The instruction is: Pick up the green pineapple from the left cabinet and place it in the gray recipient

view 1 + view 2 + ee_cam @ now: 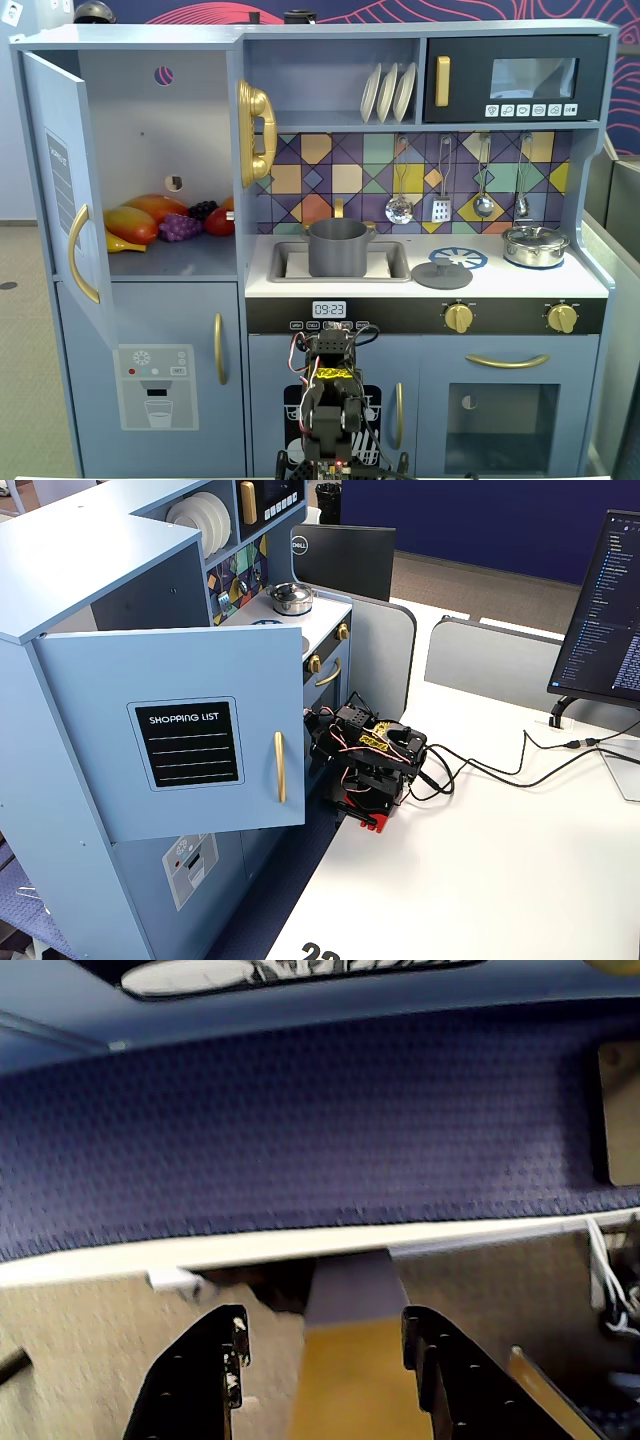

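Observation:
The left cabinet (150, 150) stands open, its blue door (62, 180) swung to the left. On its shelf lie orange-yellow fruit (135, 220), a purple grape bunch (180, 228) and a red fruit (220, 220). The green pineapple does not show in any view. The gray recipient (338, 248) stands in the sink. My arm (330, 400) is folded low in front of the kitchen; it also shows in a fixed view (375, 760) on the white table. In the wrist view my gripper (325, 1345) is open and empty, facing floor and a blue partition.
A shiny silver lidded pot (535, 245) sits on the right of the counter and a gray lid (441, 274) lies beside the sink. The open door (170, 730) juts out beside my arm. A monitor (600, 610) and cables (500, 770) are on the table.

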Motion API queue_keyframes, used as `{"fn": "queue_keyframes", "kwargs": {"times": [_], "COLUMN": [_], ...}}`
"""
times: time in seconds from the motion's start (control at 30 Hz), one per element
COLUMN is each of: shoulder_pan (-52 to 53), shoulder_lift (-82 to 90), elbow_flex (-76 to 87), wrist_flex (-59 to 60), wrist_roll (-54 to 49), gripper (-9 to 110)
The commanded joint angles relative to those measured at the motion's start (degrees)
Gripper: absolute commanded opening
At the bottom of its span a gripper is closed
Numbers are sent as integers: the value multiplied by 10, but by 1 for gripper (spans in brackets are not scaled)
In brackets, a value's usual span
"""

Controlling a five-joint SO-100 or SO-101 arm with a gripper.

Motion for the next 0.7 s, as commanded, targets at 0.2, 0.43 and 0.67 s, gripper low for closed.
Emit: {"fn": "queue_keyframes", "kwargs": {"times": [0.2, 0.43, 0.67], "shoulder_pan": [-34, -33, -33], "shoulder_lift": [47, 47, 47], "elbow_flex": [-3, -3, -3], "wrist_flex": [130, 130, 130], "wrist_roll": [33, 33, 33], "gripper": [12, 12, 12]}}
